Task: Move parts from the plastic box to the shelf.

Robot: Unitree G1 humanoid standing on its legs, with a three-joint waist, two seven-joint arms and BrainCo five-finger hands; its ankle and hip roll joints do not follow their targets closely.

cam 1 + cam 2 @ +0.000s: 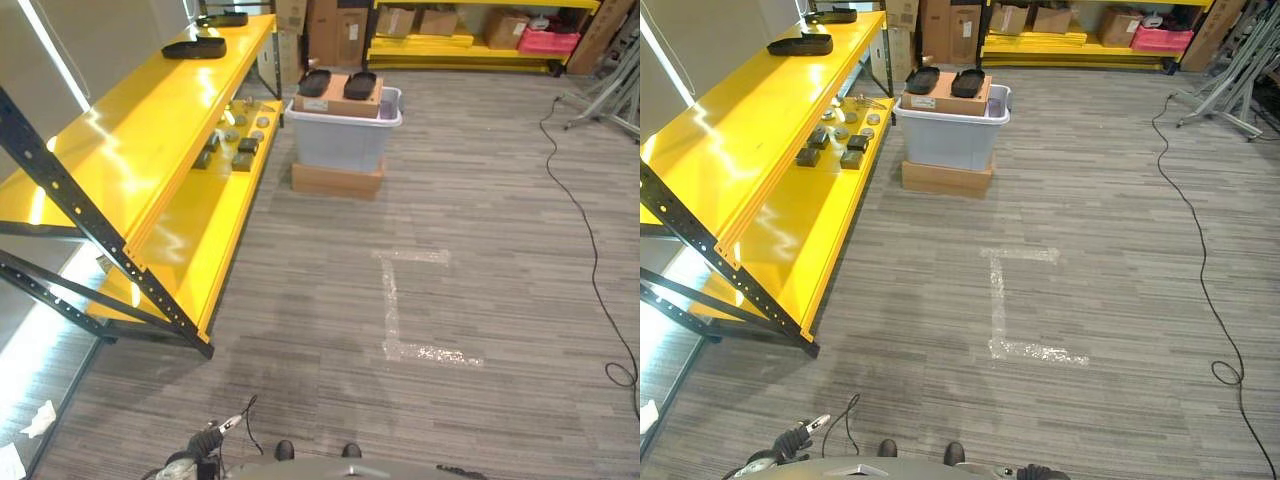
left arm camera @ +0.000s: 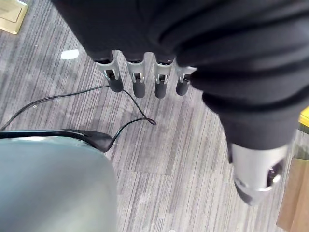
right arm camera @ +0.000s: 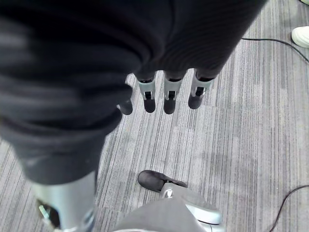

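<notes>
The grey plastic box stands on a flat cardboard box on the carpet, far ahead beside the end of the yellow shelf. A cardboard carton rests across its top with two black tray-like parts on it. Several small dark and silver parts lie on the shelf's lower level, and black parts lie on its upper level. My left hand hangs over the carpet, fingers straight, holding nothing. My right hand hangs the same way, open and empty.
A pale taped square-bracket mark lies on the carpet between me and the box. A black cable runs along the floor at right, near a metal stand. Another yellow rack with cartons lines the back. A white shoe shows nearby.
</notes>
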